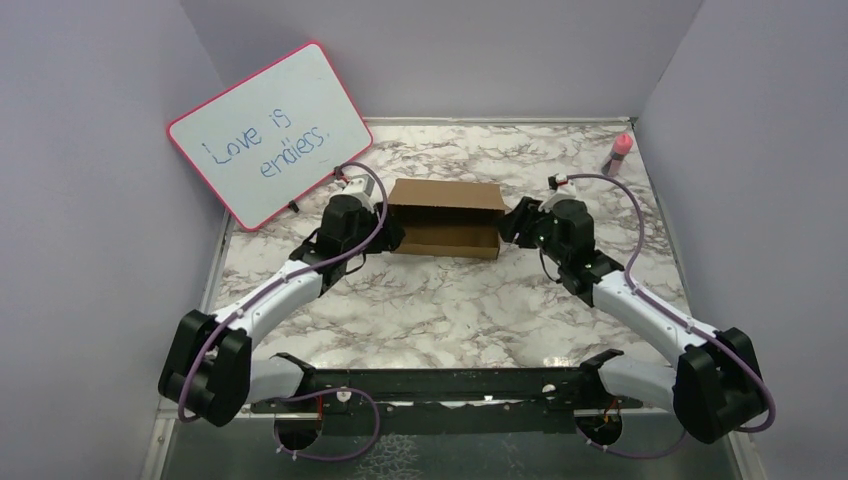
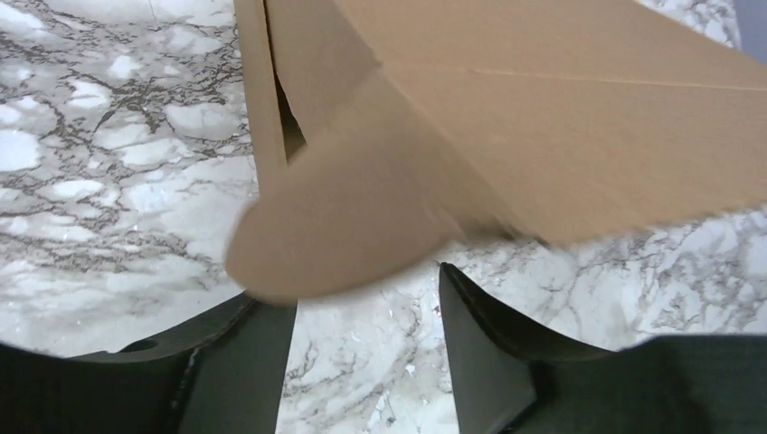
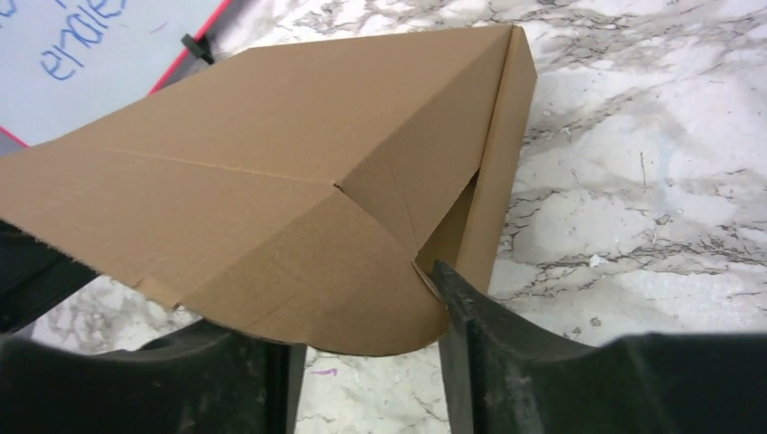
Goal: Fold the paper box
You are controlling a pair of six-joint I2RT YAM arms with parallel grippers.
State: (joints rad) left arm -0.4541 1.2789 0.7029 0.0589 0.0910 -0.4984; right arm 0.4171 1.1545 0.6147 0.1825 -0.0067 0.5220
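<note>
Paper box (image 1: 445,215) sits on the desk (image 1: 450,310) a little past centre toward the far edge. It is half-formed: the back panel is up and the tray is shallow. Its long axis runs left to right, square to both arms, so each short end faces one pincer head-on. Left pincer (image 2: 366,312) is at the left end with its jaws standing apart and bare marble showing between them. The rounded left end flap (image 2: 344,235) hangs just ahead of the fingertips and is blurred, and I see no clamp on it. Right pincer (image 3: 366,316) is at the right end, mirrored and likewise parted. The right end flap (image 3: 335,280) lies across the gap with its curved edge touching the tip of one finger (image 3: 452,289), but the gap is far wider than the card, so I judge nothing is held. Neither arm is nearer; the box is bracketed evenly. As I read it, the next move turns on those flaps lying straight in line with each pincer, with each side wall just beyond. For room, there is open desk on the near side toward the bases. The whiteboard (image 1: 270,135) leans close behind the left arm at the far left corner, so that side is tight. A pink bottle (image 1: 620,150) stands at the far right corner, well apart.
</note>
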